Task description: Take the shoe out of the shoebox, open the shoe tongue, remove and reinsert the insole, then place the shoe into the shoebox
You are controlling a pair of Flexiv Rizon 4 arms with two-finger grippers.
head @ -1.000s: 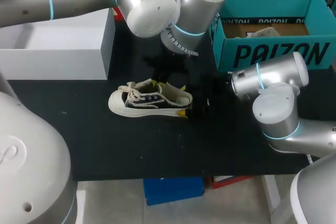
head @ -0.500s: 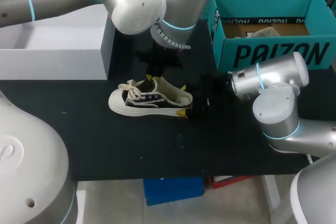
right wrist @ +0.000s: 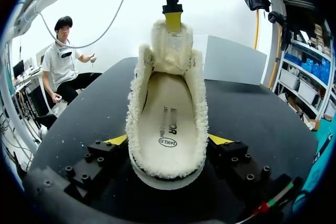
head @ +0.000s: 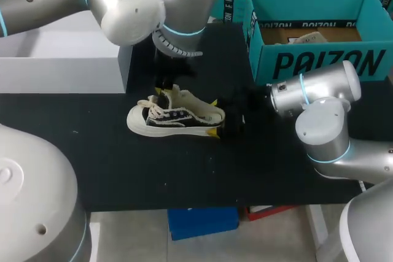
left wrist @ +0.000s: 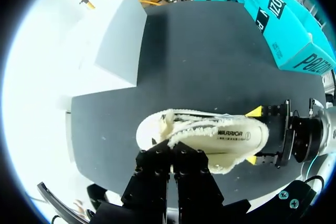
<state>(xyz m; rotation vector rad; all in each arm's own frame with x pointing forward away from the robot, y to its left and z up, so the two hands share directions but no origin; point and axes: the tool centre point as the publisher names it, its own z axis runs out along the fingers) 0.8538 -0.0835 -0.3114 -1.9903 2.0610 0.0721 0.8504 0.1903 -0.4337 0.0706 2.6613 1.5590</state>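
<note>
A low-top sneaker lies on its sole at the middle of the black surface, well clear of the teal shoebox at the upper right of the head view. Its long axis runs straight across that frame, toe to the left and heel to the right.

The right gripper comes in from the heel end. Its jaws are spread wide, with one yellow tip pressed to each side of the heel, so the shoe is clamped there.

The left gripper drops in from above at the lace end. Its jaws are drawn almost together on the fleecy tongue, which stands lifted towards the toe. The left wrist view hides the tips themselves in the fleece.

Between the two grippers the shoe's mouth gapes open, and the pale insole lies flat inside, seen along its whole length from the heel. The tongue step is still under way. Pulling the insole comes next, and the left jaws, directly over the opening, appear better placed to reach it once they let the tongue go.
</note>
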